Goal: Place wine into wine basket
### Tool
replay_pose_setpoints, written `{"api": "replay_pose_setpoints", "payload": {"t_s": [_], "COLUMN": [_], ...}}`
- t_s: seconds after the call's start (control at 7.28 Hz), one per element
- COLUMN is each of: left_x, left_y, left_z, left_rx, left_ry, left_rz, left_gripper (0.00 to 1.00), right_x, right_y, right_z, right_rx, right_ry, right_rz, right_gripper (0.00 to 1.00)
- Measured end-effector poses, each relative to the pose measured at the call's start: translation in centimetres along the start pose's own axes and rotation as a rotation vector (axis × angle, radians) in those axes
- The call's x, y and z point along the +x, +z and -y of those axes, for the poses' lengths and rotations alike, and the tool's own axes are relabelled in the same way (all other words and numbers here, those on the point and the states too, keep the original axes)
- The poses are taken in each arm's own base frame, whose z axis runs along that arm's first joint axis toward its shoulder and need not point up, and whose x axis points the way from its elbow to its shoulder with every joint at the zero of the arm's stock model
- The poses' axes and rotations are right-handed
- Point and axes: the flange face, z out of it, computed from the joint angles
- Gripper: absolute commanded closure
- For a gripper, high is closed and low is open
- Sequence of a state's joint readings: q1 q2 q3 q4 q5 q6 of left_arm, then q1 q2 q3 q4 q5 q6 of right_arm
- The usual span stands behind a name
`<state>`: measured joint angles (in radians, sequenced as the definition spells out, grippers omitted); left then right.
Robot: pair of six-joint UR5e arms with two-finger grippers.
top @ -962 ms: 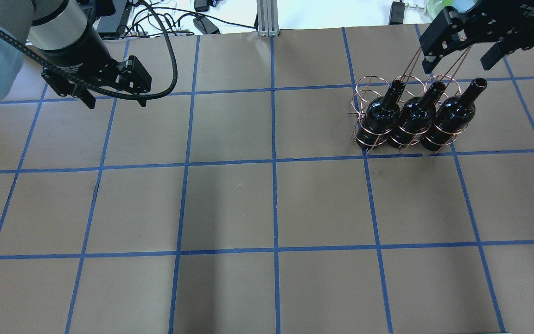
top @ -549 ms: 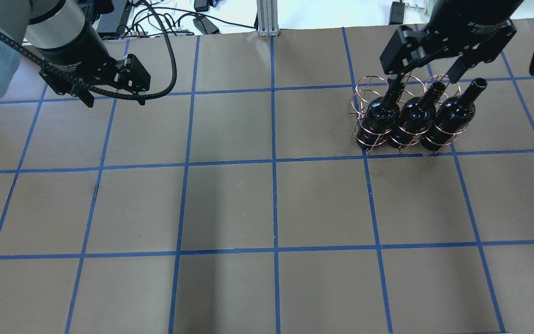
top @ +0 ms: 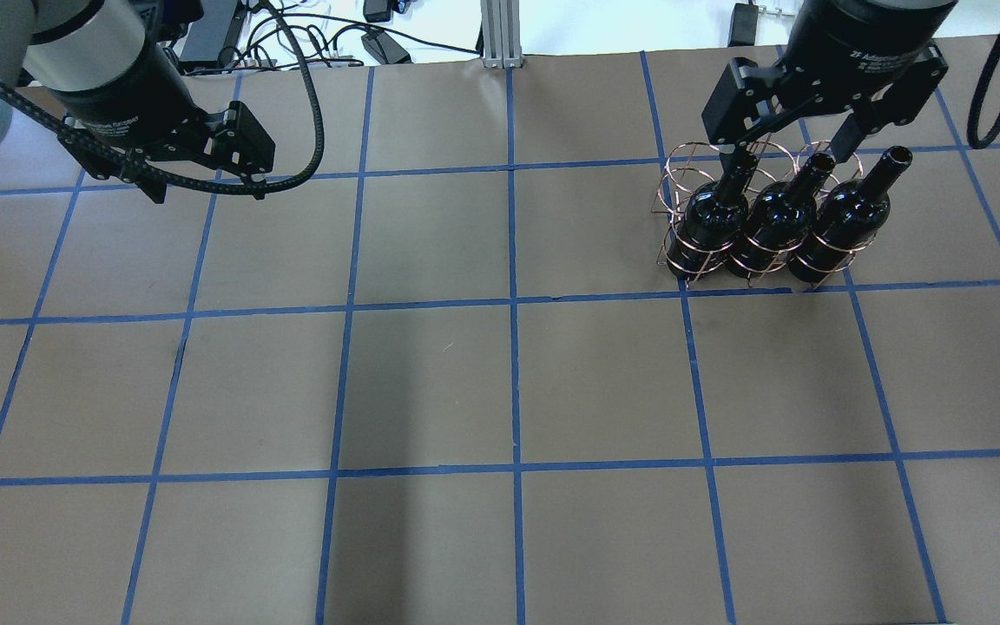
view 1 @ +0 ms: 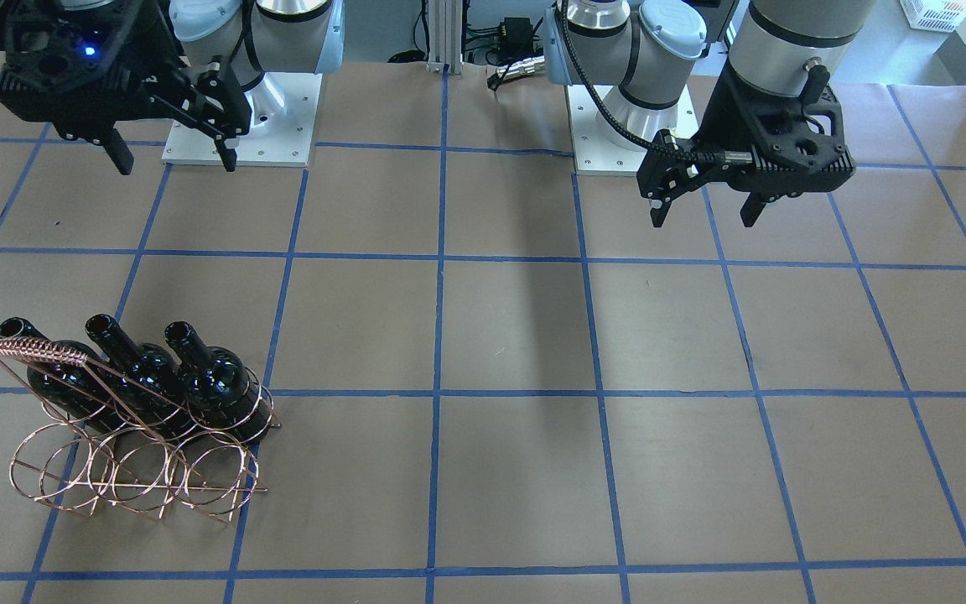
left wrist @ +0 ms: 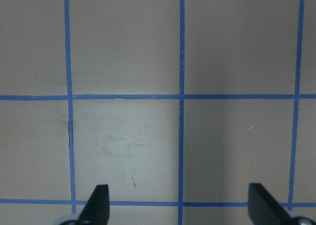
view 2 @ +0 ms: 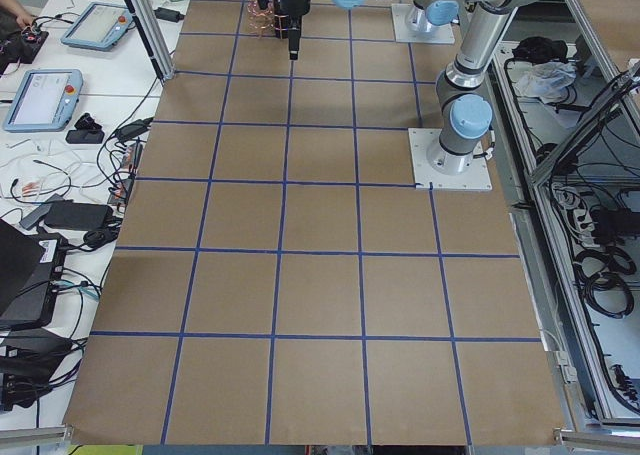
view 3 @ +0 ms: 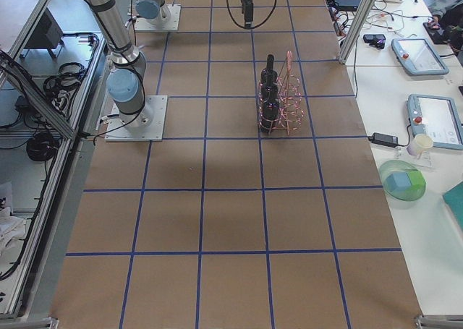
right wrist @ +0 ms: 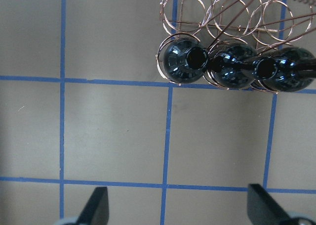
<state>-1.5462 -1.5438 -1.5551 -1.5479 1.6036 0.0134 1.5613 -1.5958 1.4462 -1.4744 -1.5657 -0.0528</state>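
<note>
Made out only small white lettering (top: 880, 55) on the left tool (top: 205, 193) and right tool (top: 786, 148), too blurred to read.

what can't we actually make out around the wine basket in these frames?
- Overhead: wine basket handle is hidden behind the right end effector.
- Exterior right: the three wine bottles line up one behind another, so their slots are unreadable.
- Exterior left: basket too small to read.
- Right wrist: outermost bottle is cut by the right edge, handle by the top edge.
- Left wrist: basket lies outside the frame.
</note>
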Motion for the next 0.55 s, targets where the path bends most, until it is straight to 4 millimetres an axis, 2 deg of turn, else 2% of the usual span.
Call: {"api": "replay_pose_setpoints", "payload": {"t_s": [0.27,0.55], "left_x": [0.0,0.0], "left_y": [-0.1,-0.2], "left_z": [-0.3,-0.3], "left_rx": [-0.006,-0.004], "left_ry": [-0.001,-0.001], "left_rz": [0.000,0.001], "left_gripper": [0.00,0.00], "right_x": [1.3,1.4], "right_y": [0.4,3.0], "right_z": [0.3,0.0], "right_rx": [0.017,-0.021], "right_ry": [0.035,0.046], "right_rz": [-0.003,0.000], "right_gripper": [0.00,0.00]}}
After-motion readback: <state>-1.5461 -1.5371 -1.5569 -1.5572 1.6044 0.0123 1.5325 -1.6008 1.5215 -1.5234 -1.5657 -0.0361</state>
